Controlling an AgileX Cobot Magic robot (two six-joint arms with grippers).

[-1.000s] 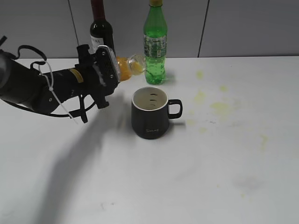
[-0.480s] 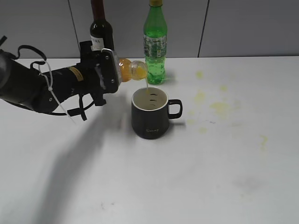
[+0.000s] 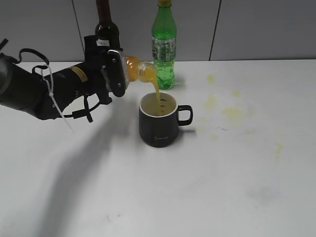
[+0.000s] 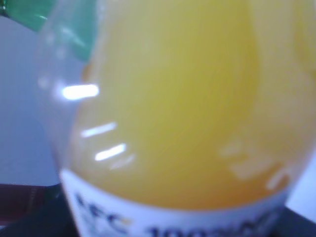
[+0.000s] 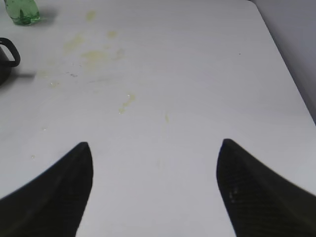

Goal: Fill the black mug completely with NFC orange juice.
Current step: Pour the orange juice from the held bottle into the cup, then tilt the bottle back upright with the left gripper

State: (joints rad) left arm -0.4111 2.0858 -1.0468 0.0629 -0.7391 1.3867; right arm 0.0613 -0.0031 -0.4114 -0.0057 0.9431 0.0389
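Observation:
The black mug (image 3: 158,123) stands mid-table with its handle to the right; its cream inside shows. My left gripper (image 3: 117,75) is shut on the NFC orange juice bottle (image 3: 137,71), tipped with its neck down over the mug's rim. A stream of orange juice (image 3: 156,92) falls into the mug. The left wrist view is filled by the bottle (image 4: 173,108) and its white label (image 4: 163,219). My right gripper (image 5: 154,150) is open and empty over bare table, out of the exterior view. The mug's handle (image 5: 10,52) shows at that view's left edge.
A green soda bottle (image 3: 164,47) and a dark wine bottle (image 3: 105,27) stand at the back by the wall, just behind the pouring bottle. Yellowish stains (image 3: 232,112) mark the table right of the mug. The table's right edge (image 5: 284,64) shows in the right wrist view.
The left gripper has tipped the juice bottle further and raised it slightly. The thin trickle has grown into a thicker stream into the mug.

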